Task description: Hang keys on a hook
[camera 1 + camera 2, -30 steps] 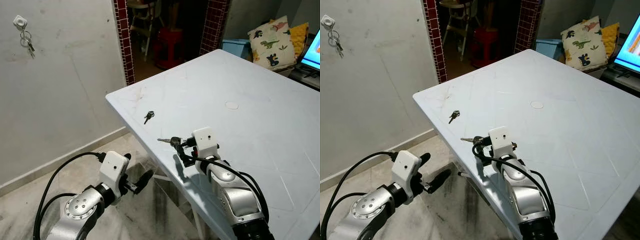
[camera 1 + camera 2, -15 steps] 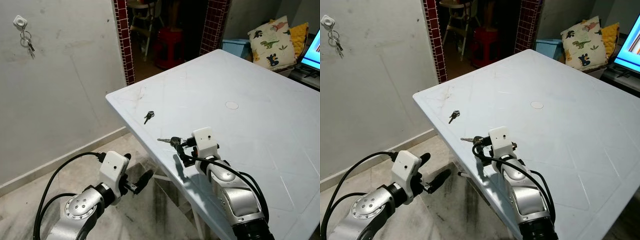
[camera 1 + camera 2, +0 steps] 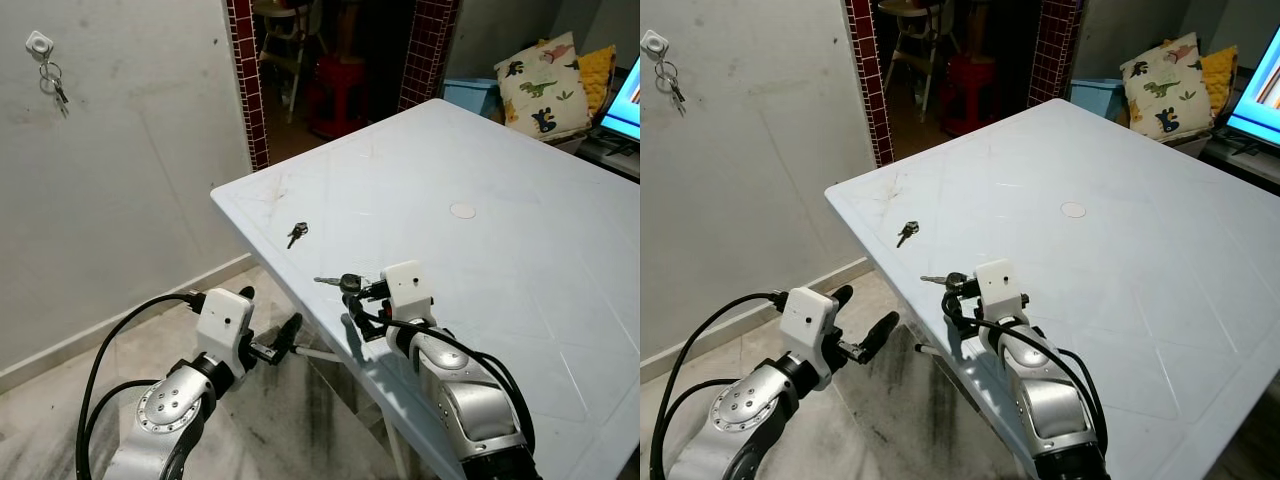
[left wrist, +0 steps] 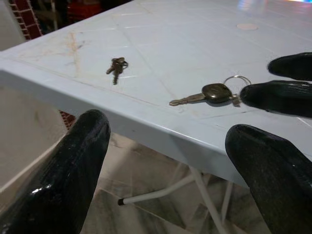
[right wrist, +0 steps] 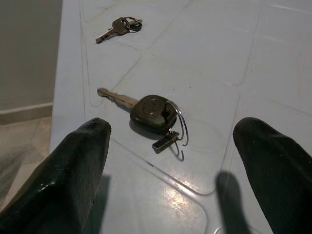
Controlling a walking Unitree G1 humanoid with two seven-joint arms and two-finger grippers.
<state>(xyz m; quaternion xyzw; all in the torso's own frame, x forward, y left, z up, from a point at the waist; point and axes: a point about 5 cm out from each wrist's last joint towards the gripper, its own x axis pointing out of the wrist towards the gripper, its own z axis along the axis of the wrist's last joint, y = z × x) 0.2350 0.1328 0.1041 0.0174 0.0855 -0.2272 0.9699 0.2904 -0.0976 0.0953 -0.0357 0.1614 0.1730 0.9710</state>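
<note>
Right wrist view is showing the right gripper (image 5: 170, 161) with fingers spread wide, sitting just short of the black-headed key (image 5: 151, 114) lying flat on the white table (image 3: 520, 230). Left gripper (image 3: 285, 335) is hovering beside the table edge, fingers apart. Farther off, what looks like a small key bunch (image 3: 297, 233) is lying; more keys are hanging on the wall hook (image 3: 40, 43).

Pale blue-white counter (image 3: 520, 230). Black-headed key (image 5: 146, 113) with brassy blade, silver ring. Small dark keys (image 3: 297, 233). Grey wall (image 3: 130, 170), white hook (image 3: 39, 42) with dark keys on it. Dark red tiled pillars (image 3: 247, 80). Red stool (image 3: 340, 92). Cream dinosaur-print cushion (image 3: 545, 85), yellow cushion (image 3: 600, 65) behind.
</note>
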